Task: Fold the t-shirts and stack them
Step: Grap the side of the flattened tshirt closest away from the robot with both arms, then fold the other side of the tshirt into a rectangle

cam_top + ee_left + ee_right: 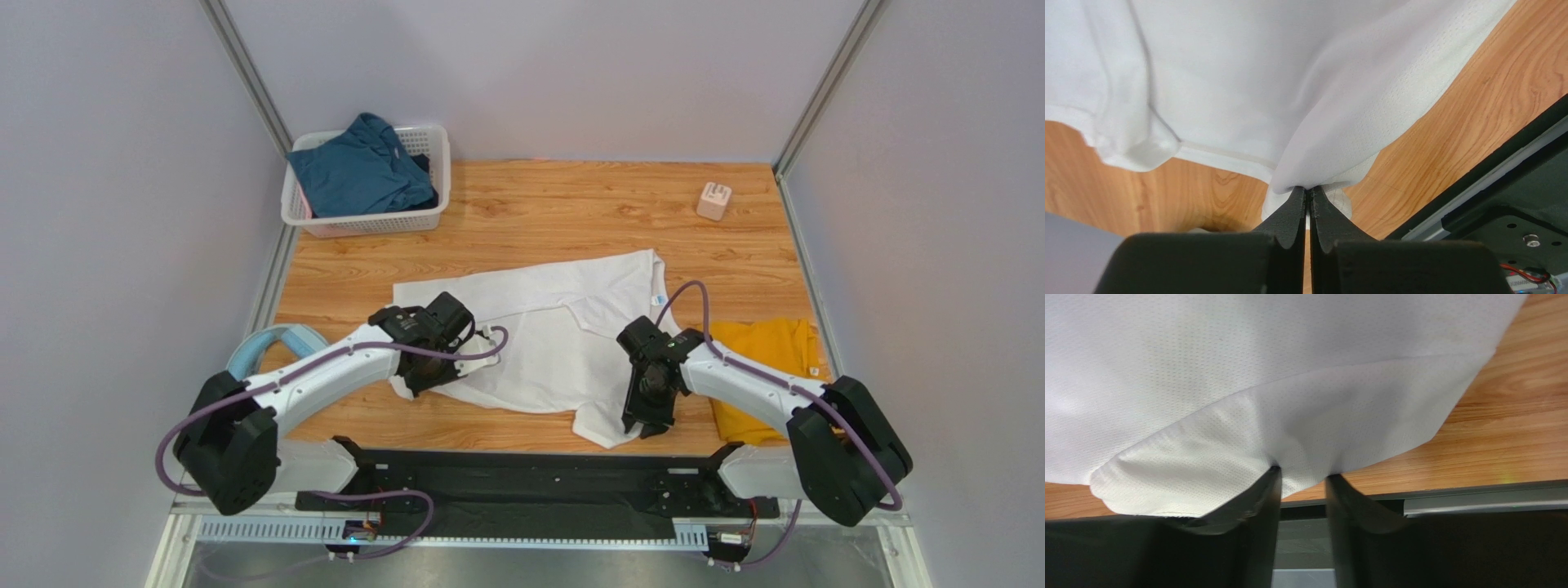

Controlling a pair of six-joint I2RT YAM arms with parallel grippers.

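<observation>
Fabric of the white shirt lies spread on the table; the left gripper is clamped on its near edge, the right gripper meets the hem, fingers apart, hold unclear.

Walls: plain pale grey panels on three sides.
Corner posts: slim metal, one at each back corner.
Tabletop: light wood grain, running left to right.
Light: soft, even; shadows faint.

T-shirt in basket, back-left on table
</observation>
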